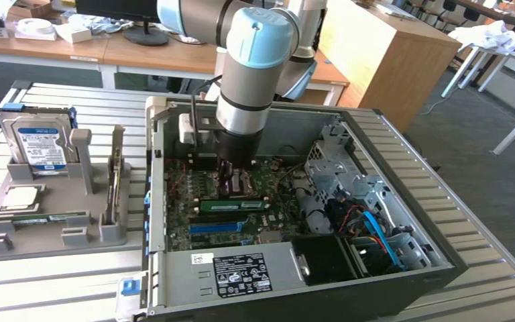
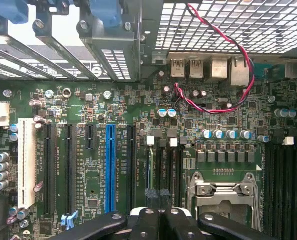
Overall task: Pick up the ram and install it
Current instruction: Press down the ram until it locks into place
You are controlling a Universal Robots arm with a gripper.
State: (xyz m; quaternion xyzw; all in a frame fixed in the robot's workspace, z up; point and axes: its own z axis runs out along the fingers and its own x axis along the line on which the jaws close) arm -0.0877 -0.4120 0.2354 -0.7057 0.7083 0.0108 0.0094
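The arm reaches straight down into the open computer case (image 1: 436, 221), placing the hand (image 1: 235, 180) over the motherboard's (image 2: 188, 120) memory slots. The hand is clenched (whether anything sits between the fingers cannot be told). A ram (image 1: 233, 205) stands seated on the board just beside it.

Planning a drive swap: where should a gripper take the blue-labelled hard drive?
Probably take the hard drive by its exposed upper part, pinched across its flat faces, from above: it stands upright with its lower end in the grey holder.
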